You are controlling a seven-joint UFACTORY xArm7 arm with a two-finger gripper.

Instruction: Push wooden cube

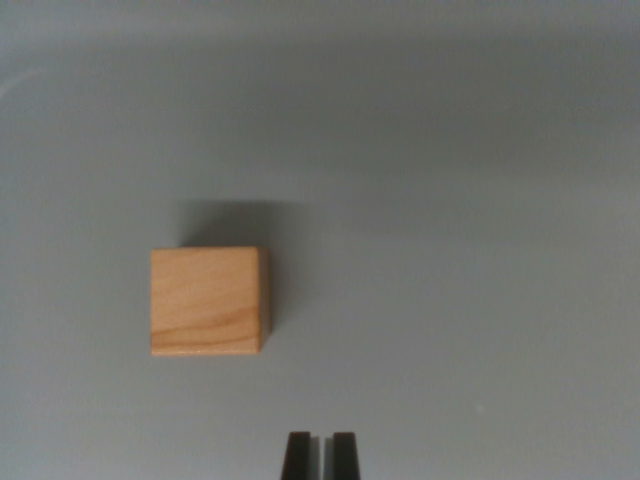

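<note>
1. Wrist view: looking straight down, the wooden cube point(208, 302) sits flat on the plain grey desk point(470, 200), a little to the wrist view's left of the picture's middle. Its top face shows pale grain running roughly sideways, and a thin strip of its side face shows along the edge toward the wrist view's right.
2. A soft shadow lies on the desk just beyond the cube, on the side toward the top of the picture, and touches the cube's far edge.
3. The fingers point(321, 456) poke in from the bottom edge, below the cube and off toward the wrist view's right of it. They are clear of the cube, with bare desk between the two.
4. The two dark tips stand close together, nearly clenched, with only a thin slit of grey showing between them. They grasp nothing.
5. Around the cube the desk is an even grey, a little darker toward the top of the picture.
</note>
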